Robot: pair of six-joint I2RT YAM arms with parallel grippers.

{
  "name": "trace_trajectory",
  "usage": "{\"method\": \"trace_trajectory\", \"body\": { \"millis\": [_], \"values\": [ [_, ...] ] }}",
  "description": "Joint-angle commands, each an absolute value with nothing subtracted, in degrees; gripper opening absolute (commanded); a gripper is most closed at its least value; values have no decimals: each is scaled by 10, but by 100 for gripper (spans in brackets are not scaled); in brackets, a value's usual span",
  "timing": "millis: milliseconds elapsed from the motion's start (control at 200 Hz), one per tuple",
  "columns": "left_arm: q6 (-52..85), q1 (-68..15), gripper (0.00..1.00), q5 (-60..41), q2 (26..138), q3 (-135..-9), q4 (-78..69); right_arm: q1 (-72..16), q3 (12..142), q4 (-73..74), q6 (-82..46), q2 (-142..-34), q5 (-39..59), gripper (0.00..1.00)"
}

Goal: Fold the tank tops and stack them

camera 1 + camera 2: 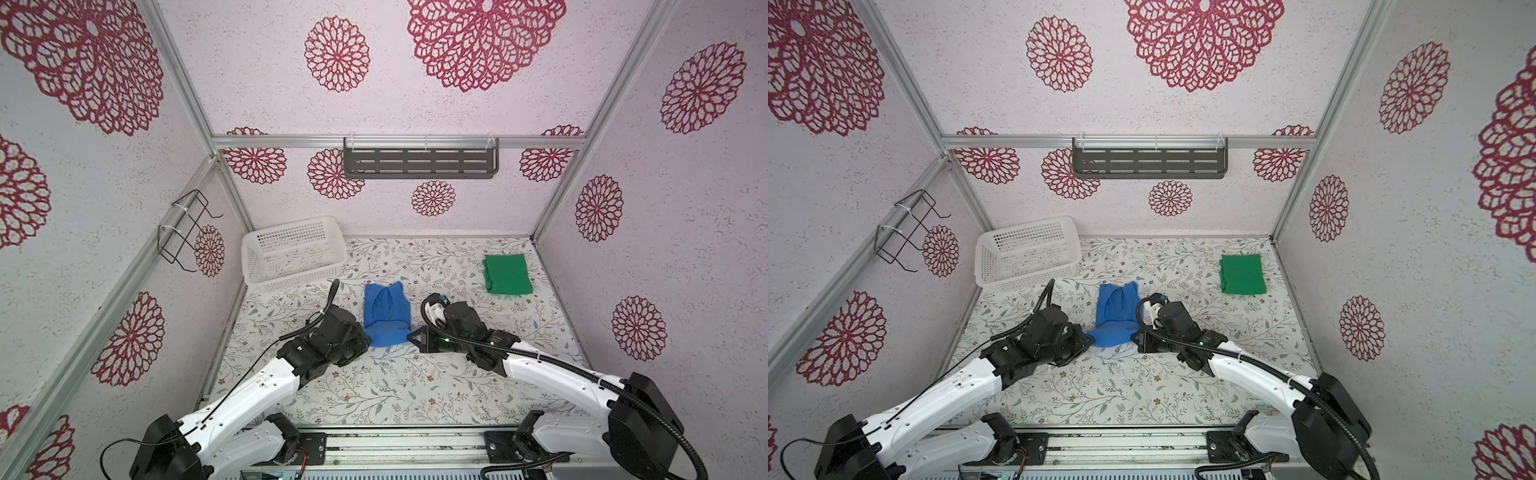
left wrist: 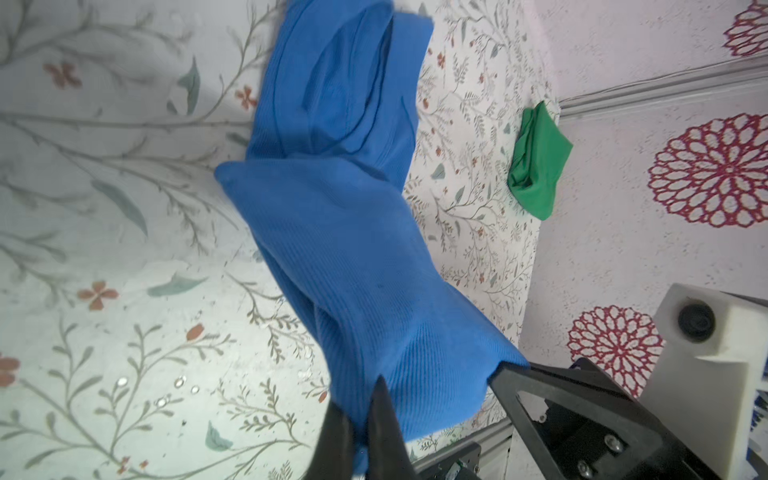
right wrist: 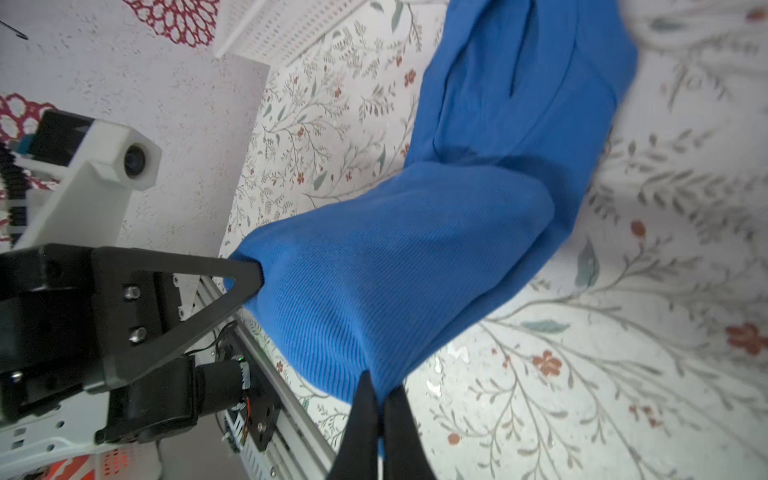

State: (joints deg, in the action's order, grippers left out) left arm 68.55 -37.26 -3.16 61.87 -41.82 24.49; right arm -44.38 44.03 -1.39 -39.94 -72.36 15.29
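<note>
The royal blue tank top [image 1: 386,311] [image 1: 1117,313] lies mid-table with its straps pointing away from the arms. Its near hem is lifted off the table. My left gripper [image 1: 368,341] [image 2: 365,411] is shut on the hem's left corner. My right gripper [image 1: 411,336] [image 3: 380,395] is shut on the hem's right corner. In the wrist views the blue cloth [image 2: 353,257] [image 3: 399,266] hangs stretched between the two pinches. The green tank top [image 1: 508,274] [image 1: 1242,274] [image 2: 538,162] lies folded into a flat square at the table's far right, apart from both grippers.
A white perforated basket [image 1: 291,249] [image 1: 1025,253] stands at the far left corner of the floral table [image 1: 374,386]. A dark slotted shelf [image 1: 419,160] hangs on the back wall and a wire rack [image 1: 187,232] on the left wall.
</note>
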Motion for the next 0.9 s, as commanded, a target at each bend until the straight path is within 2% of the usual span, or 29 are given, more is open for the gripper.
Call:
{"method": "trace_trajectory", "body": {
  "millis": [0, 255, 475, 741, 786, 821, 846, 896],
  "values": [
    [585, -334, 0, -65, 655, -445, 272, -419, 486, -39, -323, -749, 122, 0],
    [497, -243, 0, -133, 755, -523, 227, -369, 564, -7, -280, -838, 149, 0],
    [450, -192, 0, -204, 890, -601, 186, -337, 621, 12, -252, -910, 160, 0],
    [436, -144, 1, -239, 1036, -684, 120, -287, 713, 65, -244, -1061, 220, 0],
    [433, -136, 17, -250, 1070, -710, 115, -280, 738, 64, -238, -1090, 228, 22],
    [427, -127, 32, -254, 1092, -733, 122, -276, 755, 71, -233, -1106, 230, 43],
    [424, -122, 38, -255, 1101, -748, 125, -273, 767, 70, -230, -1113, 226, 58],
    [424, -112, 51, -254, 1106, -764, 121, -269, 791, 49, -218, -1112, 209, 78]
  ]
}}
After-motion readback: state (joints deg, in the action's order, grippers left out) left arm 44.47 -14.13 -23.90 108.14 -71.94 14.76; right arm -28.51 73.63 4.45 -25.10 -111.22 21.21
